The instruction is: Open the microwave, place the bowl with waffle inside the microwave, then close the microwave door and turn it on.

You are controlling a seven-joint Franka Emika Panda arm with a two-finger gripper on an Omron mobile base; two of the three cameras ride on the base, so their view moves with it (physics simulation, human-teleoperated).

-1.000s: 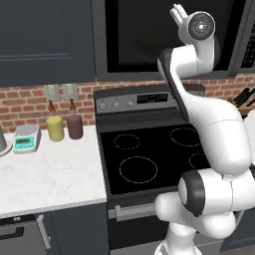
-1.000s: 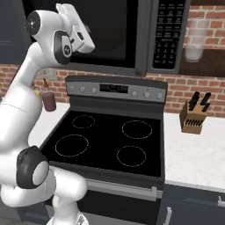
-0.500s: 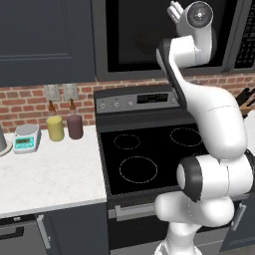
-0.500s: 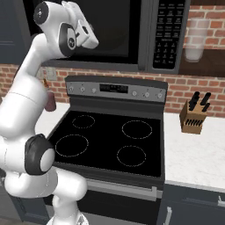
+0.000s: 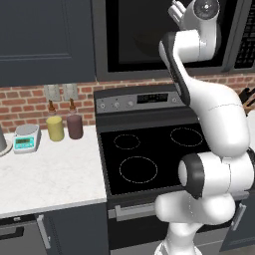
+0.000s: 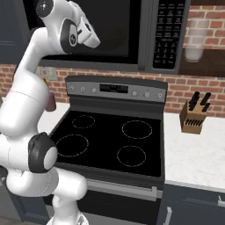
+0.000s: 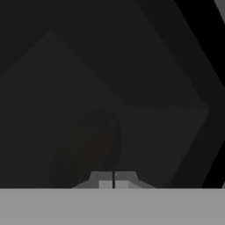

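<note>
With its fingers pressed together, the gripper (image 7: 113,180) faces the microwave door (image 6: 118,26) glass.

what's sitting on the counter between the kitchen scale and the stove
Two jars stand there in the left base view: a yellow jar beside the kitchen scale, then a dark maroon jar nearer the stove.

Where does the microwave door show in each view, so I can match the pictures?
Left base view: microwave door fills the top centre, above the stove, behind the arm.
Right base view: top centre-left, left of the button panel.
Hand view: dark glass close ahead of the shut pincer.
Shared landmark: the stove below it in both base views.
</note>
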